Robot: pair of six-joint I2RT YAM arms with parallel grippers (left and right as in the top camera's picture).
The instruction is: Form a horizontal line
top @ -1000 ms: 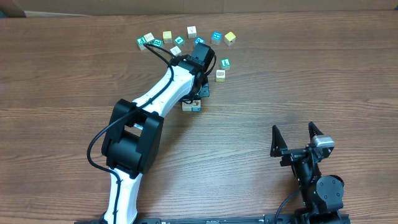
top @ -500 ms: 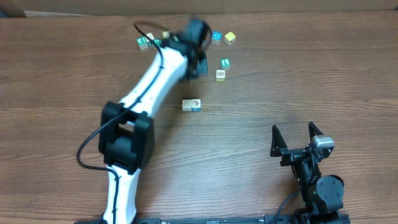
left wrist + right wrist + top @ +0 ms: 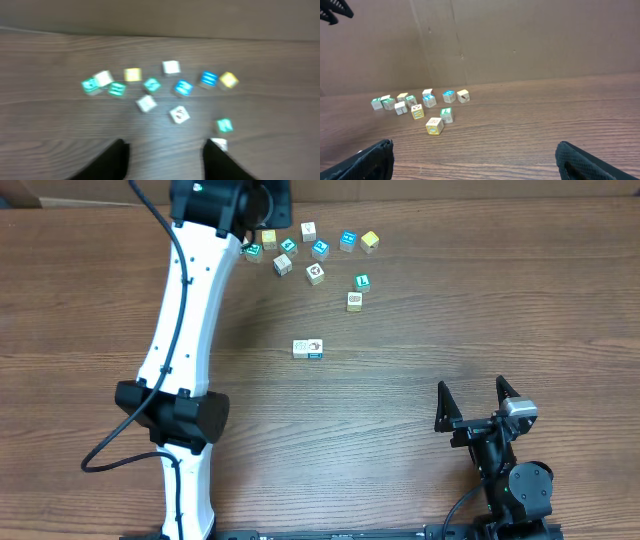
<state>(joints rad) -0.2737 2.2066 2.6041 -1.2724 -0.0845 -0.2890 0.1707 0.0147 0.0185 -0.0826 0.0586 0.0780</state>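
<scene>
- A brown wood-grain table (image 3: 450, 300) fills the floor of the scene.
- A cardboard wall (image 3: 520, 40) stands behind the table's far edge.
- A yellow cube (image 3: 370, 241) ends a loose scatter near that edge, with a blue-faced cube (image 3: 347, 240) just beside it.
- A white cube (image 3: 309, 230) lies farthest back.

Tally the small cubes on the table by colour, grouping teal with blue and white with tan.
Teal or blue cubes: 6
Yellow cubes: 2
White or tan cubes: 7
Total: 15
</scene>
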